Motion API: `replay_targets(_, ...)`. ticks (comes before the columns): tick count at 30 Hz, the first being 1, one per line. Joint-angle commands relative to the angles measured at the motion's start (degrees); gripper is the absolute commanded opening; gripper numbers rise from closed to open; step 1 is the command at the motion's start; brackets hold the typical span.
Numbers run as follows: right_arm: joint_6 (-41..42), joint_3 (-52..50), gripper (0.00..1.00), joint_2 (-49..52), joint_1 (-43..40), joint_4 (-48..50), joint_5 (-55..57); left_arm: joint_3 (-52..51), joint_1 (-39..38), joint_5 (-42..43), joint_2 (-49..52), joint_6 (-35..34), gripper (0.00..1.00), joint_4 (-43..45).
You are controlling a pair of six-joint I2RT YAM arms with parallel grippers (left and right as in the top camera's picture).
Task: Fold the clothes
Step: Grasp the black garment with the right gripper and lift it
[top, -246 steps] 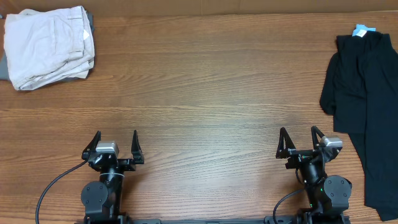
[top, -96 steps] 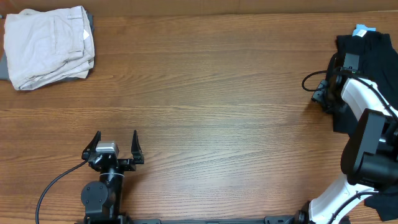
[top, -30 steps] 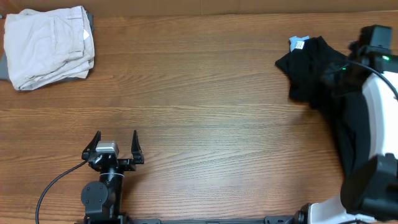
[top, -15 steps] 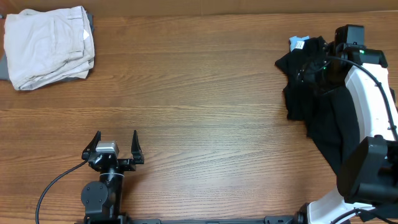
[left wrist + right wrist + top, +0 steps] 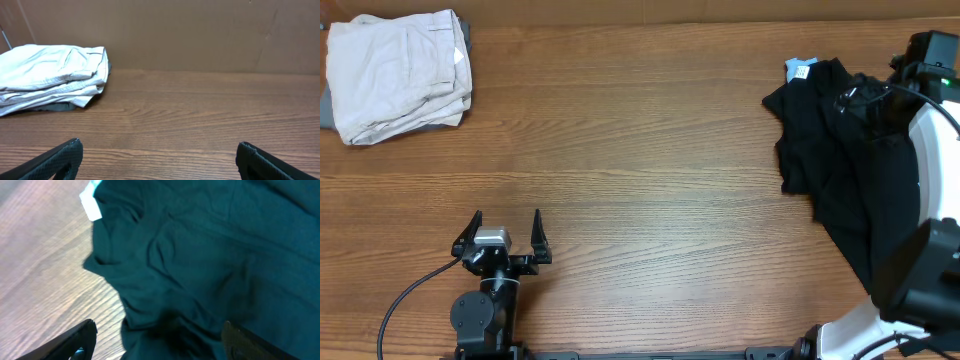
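Note:
A large black garment [image 5: 830, 150] lies crumpled at the table's right side, with a small pale label [image 5: 800, 70] at its far left corner. It fills the right wrist view [image 5: 210, 255], where the label [image 5: 91, 206] shows at top left. My right gripper [image 5: 868, 100] hovers well above the garment's upper part, open, with its fingers spread wide and nothing between them [image 5: 160, 345]. My left gripper [image 5: 506, 228] rests open and empty near the front edge [image 5: 160, 162]. A folded cream garment [image 5: 395, 70] lies at the far left corner.
The cream garment [image 5: 45, 70] sits on a darker grey piece [image 5: 328, 105]. A brown wall [image 5: 175, 35] stands behind the table's far edge. Bare wood [image 5: 640, 150] stretches between the two piles. The black garment runs off the right edge.
Over the last seconds my right arm dragged the black garment's top leftward onto the table. In the last half second its wrist moved back to the right while the garment stayed put.

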Motion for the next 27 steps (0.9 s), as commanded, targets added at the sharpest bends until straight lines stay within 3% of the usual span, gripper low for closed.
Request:
replay_targets(1,-1.1,1.1,0.83,5.5,0.2,0.1,2.4,-0.2,0.4,-0.5,-0.3,1.0,1.0,-0.1)
replay_targets(11,-6.3,1.1,0.79,14.0,0.2,2.0,5.6,-0.2,0.4,-0.5,-0.3,1.0,1.0,-0.1)
replay_targets(14,-6.4,1.1,0.61,14.1,0.2,2.4,6.4,-0.2,0.4,-0.5,-0.3,1.0,1.0,-0.1)
replay_targets(15,-6.5,1.1,0.45,14.1,0.2,2.6,6.4,-0.2,0.4,-0.5,-0.3,1.0,1.0,-0.1)
replay_targets(20,-6.5,1.1,0.04,14.1,0.2,2.6,6.8,-0.2,0.4,-0.5,-0.3,1.0,1.0,-0.1)
replay_targets(27,-6.4,2.3,0.04,13.3,0.2,1.6,10.7,-0.2,0.4,-0.5,-0.3,1.0,1.0,-0.1)
